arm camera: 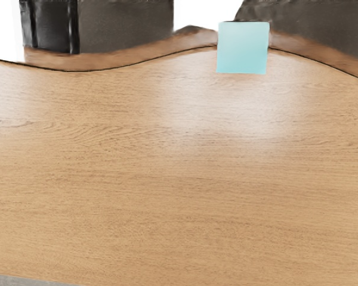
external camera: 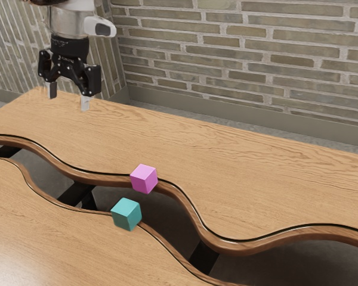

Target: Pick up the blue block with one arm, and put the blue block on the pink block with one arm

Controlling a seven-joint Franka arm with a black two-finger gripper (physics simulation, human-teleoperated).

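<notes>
One arm (external camera: pixel 71 21) cropped above; jaws apart, empty, far from blue block (external camera: pixel 126 214)

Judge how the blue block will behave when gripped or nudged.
The blue block looks like a rigid, flat-faced cube, so it probably won't roll or flex. It sits at the wavy edge of the near table, so a nudge could tip it into the gap. Smooth faces may slip.

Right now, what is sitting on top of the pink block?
Nothing: the pink block has a bare top. The blue block sits apart, at the edge of the nearer table. The pink block's underside is hidden.
</notes>
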